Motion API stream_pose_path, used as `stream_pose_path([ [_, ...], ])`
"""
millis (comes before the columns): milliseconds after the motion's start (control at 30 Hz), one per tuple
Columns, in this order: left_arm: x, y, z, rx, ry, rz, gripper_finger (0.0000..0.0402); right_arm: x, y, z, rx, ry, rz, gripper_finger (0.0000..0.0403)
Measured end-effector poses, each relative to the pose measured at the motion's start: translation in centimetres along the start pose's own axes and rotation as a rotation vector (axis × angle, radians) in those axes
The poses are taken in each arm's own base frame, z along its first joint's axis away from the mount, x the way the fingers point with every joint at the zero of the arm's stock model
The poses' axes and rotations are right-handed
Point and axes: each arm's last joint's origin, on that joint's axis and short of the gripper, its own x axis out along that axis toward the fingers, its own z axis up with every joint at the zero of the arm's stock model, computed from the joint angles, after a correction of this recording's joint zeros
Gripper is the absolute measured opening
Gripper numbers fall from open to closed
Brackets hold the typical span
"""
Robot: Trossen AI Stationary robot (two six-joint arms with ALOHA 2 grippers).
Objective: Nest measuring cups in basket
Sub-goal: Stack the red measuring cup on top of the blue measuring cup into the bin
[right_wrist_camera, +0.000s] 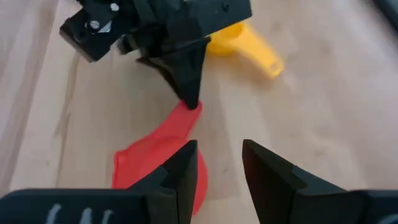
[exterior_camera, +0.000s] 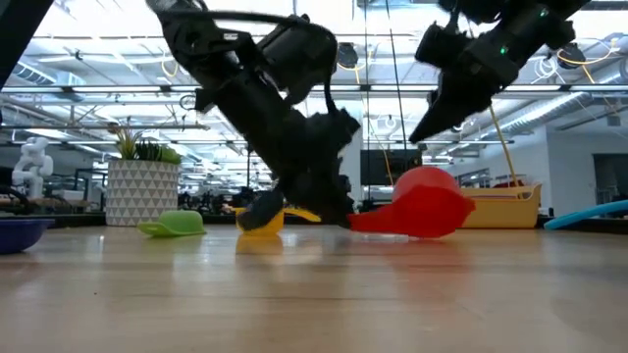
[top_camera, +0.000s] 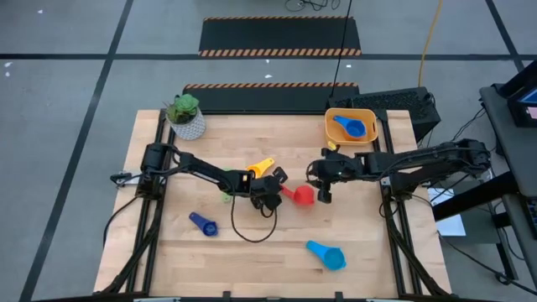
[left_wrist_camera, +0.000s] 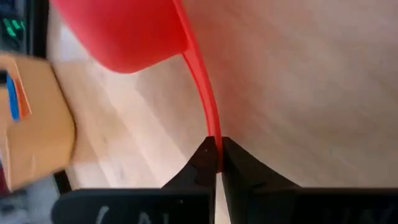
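Pinching the flat handle of the red measuring cup [left_wrist_camera: 130, 31], the left gripper [left_wrist_camera: 215, 163] has its fingers closed tight on it at mid-table, a grip only its wrist view makes plain. From above, the right gripper [top_camera: 324, 193] hovers just beside that cup with fingers apart, empty, and the yellow-orange basket [top_camera: 331, 132] holds a blue cup [top_camera: 352, 127]. No writing is legible.

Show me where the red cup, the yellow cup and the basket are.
red cup [top_camera: 303, 195], high view, on its bowl.
yellow cup [right_wrist_camera: 249, 43], right wrist view, on its handle.
basket [top_camera: 330, 126], high view, on its left rim.
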Motion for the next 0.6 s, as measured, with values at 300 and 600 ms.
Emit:
stream_pose_path([
  [300, -3.8, 4.3, 0.2, -0.240, -0.052, 0.097, 0.0007, -3.5, 1.3, 0.5, -0.058, -0.132, -0.166, 0.0121],
  [600, -6.7, 8.0, -1.9, -0.474, -0.230, 0.110, 0.0007, -5.8, 2.7, 2.6, -0.059, -0.268, -0.461, 0.0121],
])
